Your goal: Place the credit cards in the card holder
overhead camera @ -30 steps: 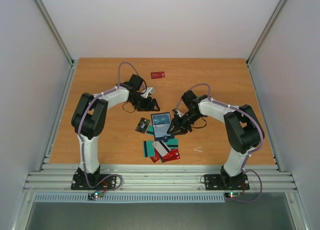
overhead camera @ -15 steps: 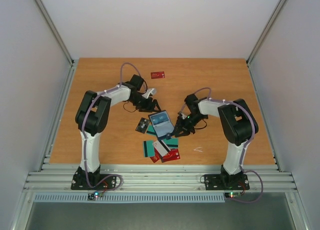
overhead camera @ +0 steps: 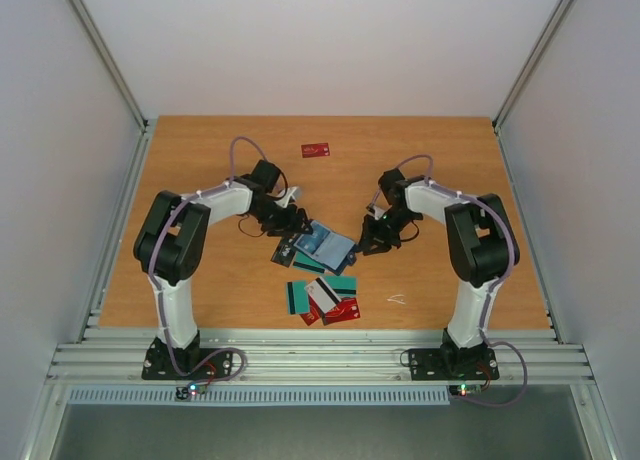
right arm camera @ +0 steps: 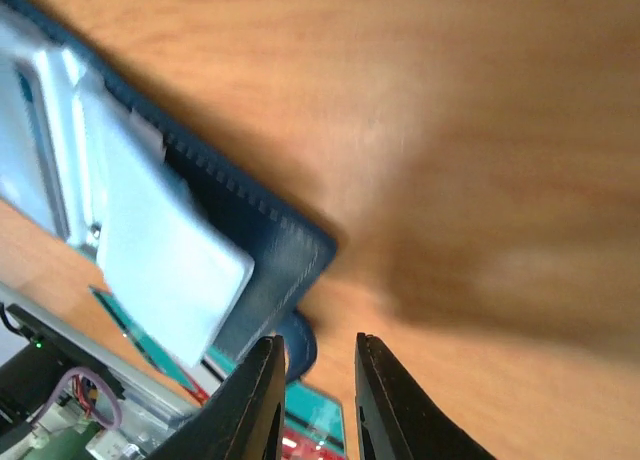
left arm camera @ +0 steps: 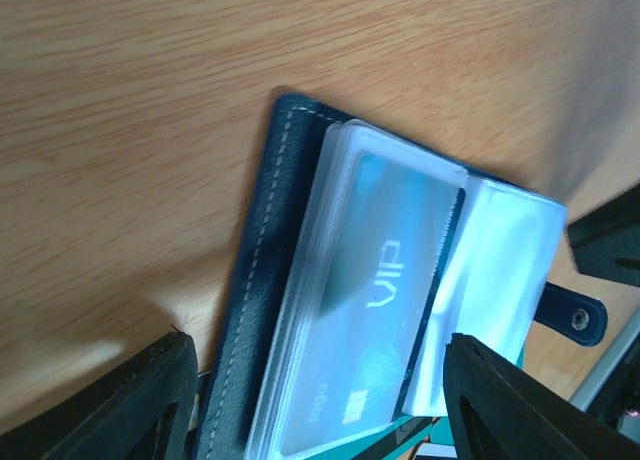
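While the open holder [overhead camera: 325, 246] lies on the table [overhead camera: 450, 160] by the cards [overhead camera: 325, 298], my spread left fingers [left arm camera: 120, 410] should pin it flat; my narrowed right fingers [right arm camera: 250, 410] do not pinch its corner.

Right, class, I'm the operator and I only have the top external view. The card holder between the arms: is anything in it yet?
Observer: Yes. The left wrist view shows the card holder lying open, with a teal card marked VIP inside a clear sleeve.
Operator: And the left pincer?
Observer: The left pincer hangs over the holder with its fingers wide apart. I cannot tell if they touch it.
Operator: The right one?
Observer: The right pincer has its fingers narrowly apart beside the holder's snap tab, with the table showing between them.
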Action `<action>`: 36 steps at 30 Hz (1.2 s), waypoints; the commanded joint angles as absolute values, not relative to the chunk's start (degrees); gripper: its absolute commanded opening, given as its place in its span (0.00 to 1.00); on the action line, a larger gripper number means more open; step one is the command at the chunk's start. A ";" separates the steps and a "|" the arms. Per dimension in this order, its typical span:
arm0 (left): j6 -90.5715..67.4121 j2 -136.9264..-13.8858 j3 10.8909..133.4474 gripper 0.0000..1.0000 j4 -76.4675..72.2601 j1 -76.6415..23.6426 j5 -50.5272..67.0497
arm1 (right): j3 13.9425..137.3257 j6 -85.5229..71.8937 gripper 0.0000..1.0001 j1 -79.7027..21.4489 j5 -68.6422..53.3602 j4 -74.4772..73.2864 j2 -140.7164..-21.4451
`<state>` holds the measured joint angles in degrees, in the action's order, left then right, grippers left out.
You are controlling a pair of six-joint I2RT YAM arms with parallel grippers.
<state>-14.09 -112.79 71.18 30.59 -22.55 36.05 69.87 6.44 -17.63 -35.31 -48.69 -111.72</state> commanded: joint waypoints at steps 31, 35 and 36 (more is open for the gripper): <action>-16.27 -114.44 68.22 0.67 39.72 -23.54 34.98 | 63.84 2.08 0.20 -20.92 -44.34 -34.54 -115.49; -17.88 -114.07 67.42 0.67 36.55 -23.60 37.94 | 63.63 2.83 0.20 -20.92 -43.91 -34.63 -116.26; -18.41 -113.63 67.30 0.67 35.85 -23.60 38.38 | 63.63 3.00 0.20 -20.92 -43.75 -34.75 -116.40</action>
